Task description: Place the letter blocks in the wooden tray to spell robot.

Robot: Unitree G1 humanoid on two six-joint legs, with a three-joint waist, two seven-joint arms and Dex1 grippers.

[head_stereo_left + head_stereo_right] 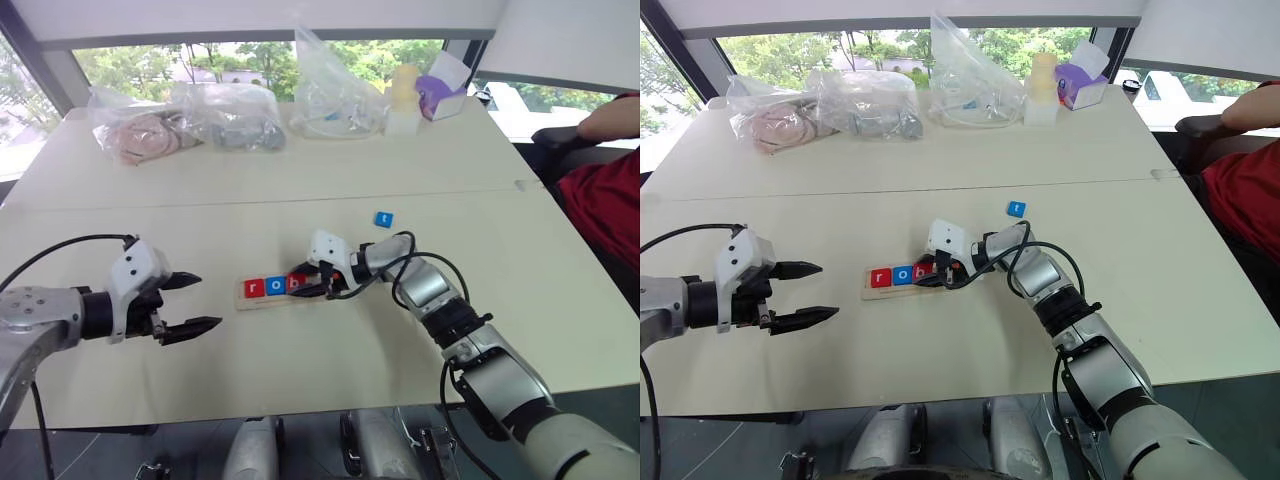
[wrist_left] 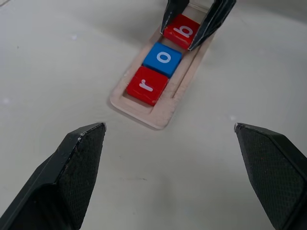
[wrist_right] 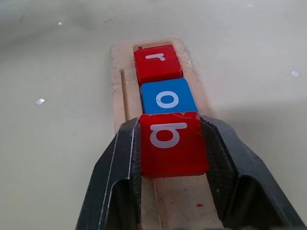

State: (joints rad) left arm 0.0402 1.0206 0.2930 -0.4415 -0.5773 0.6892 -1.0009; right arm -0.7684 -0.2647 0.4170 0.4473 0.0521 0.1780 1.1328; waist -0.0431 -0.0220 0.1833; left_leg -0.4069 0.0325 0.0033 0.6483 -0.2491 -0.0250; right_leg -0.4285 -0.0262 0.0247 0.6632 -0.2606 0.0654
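The wooden tray [image 1: 243,295] lies mid-table. Its slot holds a red r block [image 1: 254,288], then a blue o block [image 1: 275,286], then a red b block [image 3: 173,143]. My right gripper [image 1: 305,285] reaches in from the right and is shut on the b block, which sits in the slot against the o. In the left wrist view its two fingers [image 2: 217,19] flank the b [image 2: 182,31]. A blue t block [image 1: 384,219] lies flat on the table behind and to the right of the tray. My left gripper [image 1: 195,303] hovers open and empty to the left of the tray.
Several clear plastic bags [image 1: 230,115] with contents line the table's far edge, beside a purple box [image 1: 440,95]. A person in a red top [image 1: 610,200] sits at the right edge. Bare tabletop surrounds the tray.
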